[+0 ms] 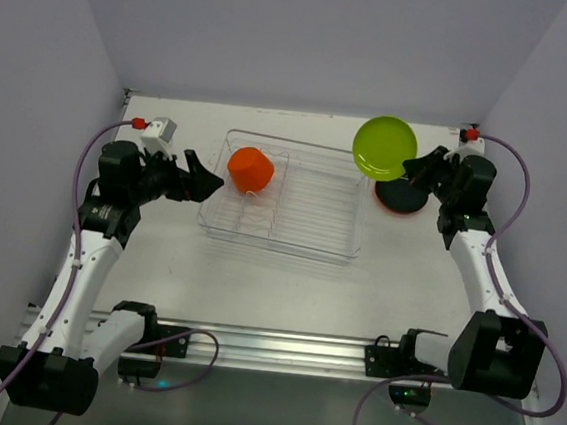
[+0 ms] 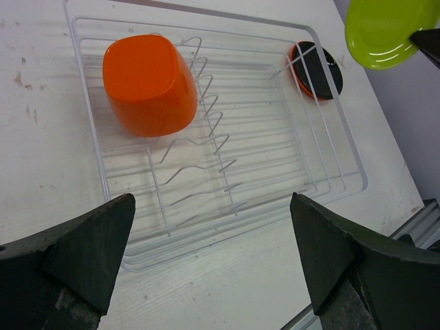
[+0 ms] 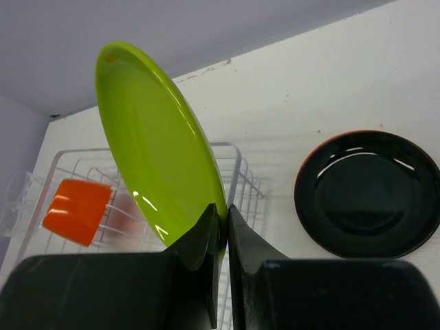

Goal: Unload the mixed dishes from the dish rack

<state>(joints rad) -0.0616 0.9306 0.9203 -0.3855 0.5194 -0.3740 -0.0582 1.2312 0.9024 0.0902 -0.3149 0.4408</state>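
The clear dish rack (image 1: pixel 311 237) with wire dividers sits mid-table. An orange faceted cup (image 1: pixel 250 169) lies upturned in its left end; it also shows in the left wrist view (image 2: pixel 148 84). My right gripper (image 1: pixel 412 168) is shut on the rim of the lime-green plate (image 1: pixel 384 147), holding it in the air near the rack's far right corner; the right wrist view shows the plate (image 3: pixel 159 144) on edge between my fingers. A black plate stacked on an orange plate (image 1: pixel 399 197) lies on the table right of the rack. My left gripper (image 1: pixel 202 178) is open and empty at the rack's left side.
Clear shapes show faintly at the rack's far left end in the right wrist view. Grey walls close in the table on three sides. A metal rail (image 1: pixel 271 347) runs along the near edge.
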